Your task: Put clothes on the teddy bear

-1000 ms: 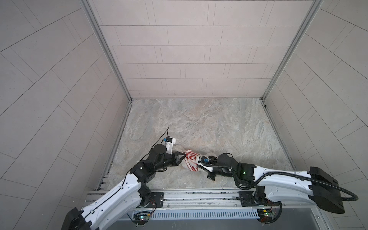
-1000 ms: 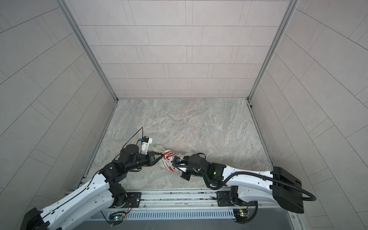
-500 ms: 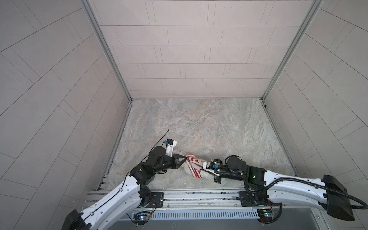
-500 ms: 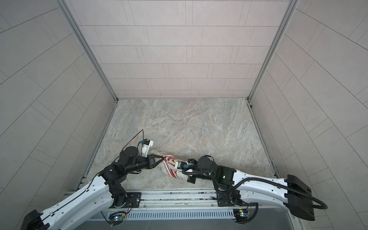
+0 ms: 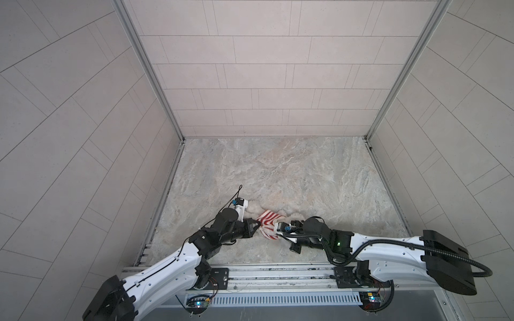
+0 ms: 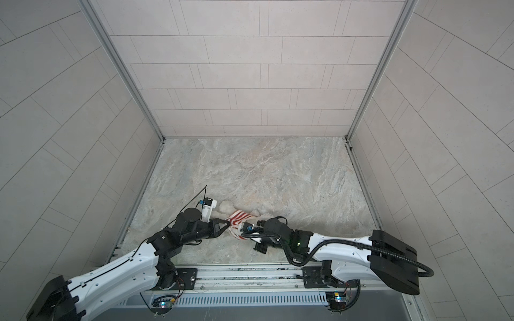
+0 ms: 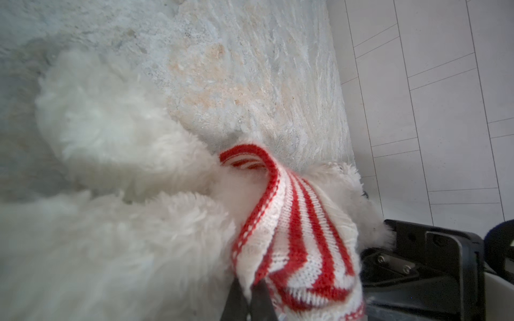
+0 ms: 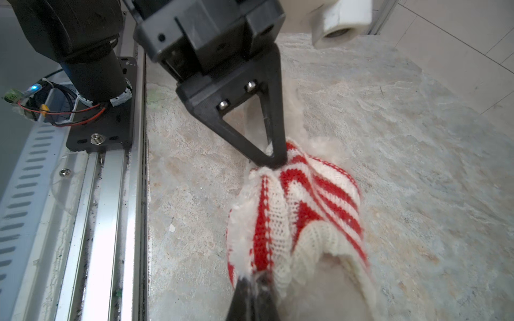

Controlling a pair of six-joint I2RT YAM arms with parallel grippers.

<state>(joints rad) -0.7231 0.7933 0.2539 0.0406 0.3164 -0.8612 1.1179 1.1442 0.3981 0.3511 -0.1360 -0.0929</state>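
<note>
Left gripper (image 7: 250, 300) is pressed together on a fold of the red-and-white striped knit sweater (image 7: 292, 236). The right gripper (image 8: 254, 280) pinches the opposite edge of the knit. The right wrist view shows both pinches at once, with the garment bunched between them. The left wrist view shows far more of the teddy bear (image 7: 111, 155), its white fur lobes spilling from the sweater's opening. In both top views the bear lies on the desk (image 5: 278, 172) near the front edge, about midway from left to right, stretched roughly crosswise. Its head end cannot be told.
</note>
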